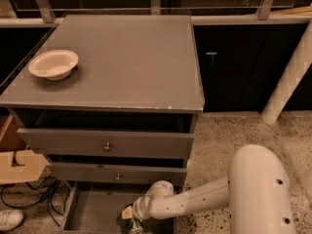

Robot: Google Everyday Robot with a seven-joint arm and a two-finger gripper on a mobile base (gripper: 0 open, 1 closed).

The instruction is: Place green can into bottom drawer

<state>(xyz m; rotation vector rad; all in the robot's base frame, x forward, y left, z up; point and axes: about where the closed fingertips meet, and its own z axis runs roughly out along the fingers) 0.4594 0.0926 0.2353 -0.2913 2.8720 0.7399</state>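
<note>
Status: bottom drawer (95,211) is pulled out at 6 o'clock of the view, under the two upper drawers (105,143), both of those pushed in. The arm (195,204) comes in from 4 o'clock and reaches down into the open tray, gripper (127,214) low over its right-front part. The green can (134,225) sits right at the gripper tip, toward 5 o'clock of it, inside the drawer outline and cut by the lower edge of the view. The pincer is still clamped on the can; the can's base is out of view, so no call on whether it rests on the drawer floor. Judgement: transport is done, the can is in the right compartment and near floor level. Left: set it down, if not already done, release, lift the arm out to 12 o'clock without tipping the can. Closing the drawer isn't in the task. The cream bowl (53,64) at 10 o'clock on the cabinet top (131,62) is not involved. The cardboard box (19,165) and shoe (9,218) at 8 o'clock on the floor are out of the arm's way
</note>
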